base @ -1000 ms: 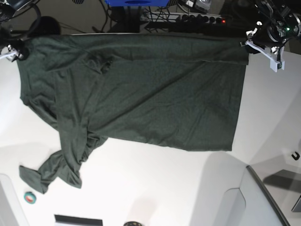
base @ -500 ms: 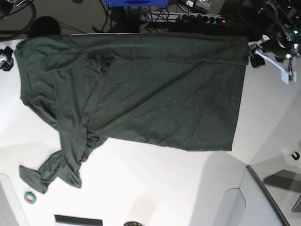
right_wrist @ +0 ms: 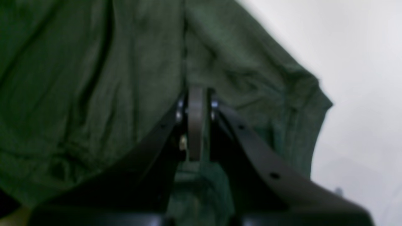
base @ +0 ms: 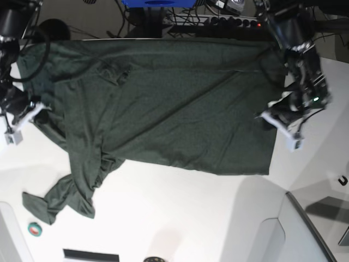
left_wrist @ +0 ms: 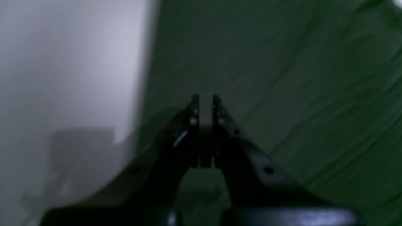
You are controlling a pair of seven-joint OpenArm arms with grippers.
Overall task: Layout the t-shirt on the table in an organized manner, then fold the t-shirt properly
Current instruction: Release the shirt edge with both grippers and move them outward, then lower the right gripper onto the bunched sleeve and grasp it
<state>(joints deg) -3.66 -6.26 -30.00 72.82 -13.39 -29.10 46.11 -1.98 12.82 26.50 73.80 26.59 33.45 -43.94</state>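
- on the table (base: 180, 207), both tools, left tool (left_wrist: 205, 102) and right tool (right_wrist: 196, 94), are pressed together, seemingly empty.
- t-shirt (base: 163, 103) sleeve bunched; dragging it risks worse creasing.

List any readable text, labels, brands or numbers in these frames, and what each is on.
None readable.
The t-shirt is plain, no print.
The table carries no markings.
The left gripper and right gripper show no labels; both wrist views are blurred.
The gear beyond the table's far edge is too small to read.
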